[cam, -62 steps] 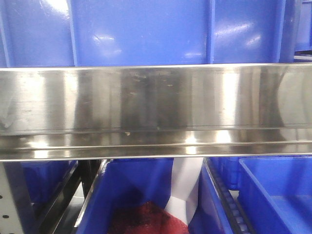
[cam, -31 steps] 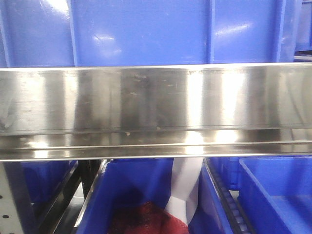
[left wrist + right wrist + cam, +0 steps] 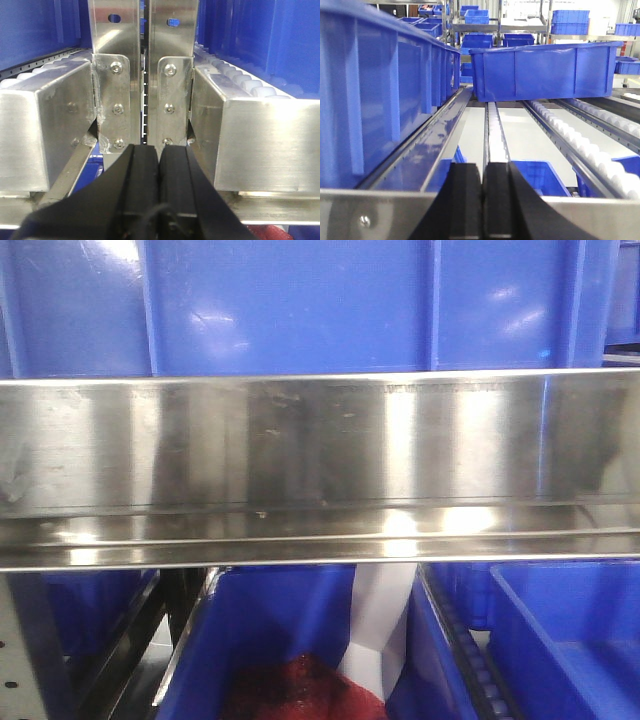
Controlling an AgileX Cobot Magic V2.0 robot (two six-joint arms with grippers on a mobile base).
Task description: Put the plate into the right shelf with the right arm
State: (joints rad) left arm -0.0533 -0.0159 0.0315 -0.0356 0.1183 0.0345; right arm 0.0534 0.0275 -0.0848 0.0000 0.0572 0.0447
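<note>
The plate is out of view in every frame. The right shelf [image 3: 320, 460] fills the front view as a broad brushed-steel rail with blue bins above and below it. In the right wrist view my right gripper [image 3: 484, 167] is shut with nothing between its pads, hovering at the steel front rail [image 3: 380, 212] of a shelf level with roller tracks [image 3: 495, 130]. My left gripper [image 3: 159, 150] is shut and empty too, close in front of a pair of bolted steel uprights [image 3: 145, 85].
A blue bin [image 3: 542, 70] stands at the far end of the roller lane, and a long blue bin wall [image 3: 375, 95] runs along its left. Lower bins sit beneath the rail, one [image 3: 270, 640] holding something dark red [image 3: 300, 690]. Steel rails [image 3: 265, 135] flank the left gripper.
The reflections on the steel rail have shifted slightly; otherwise the front view holds still.
</note>
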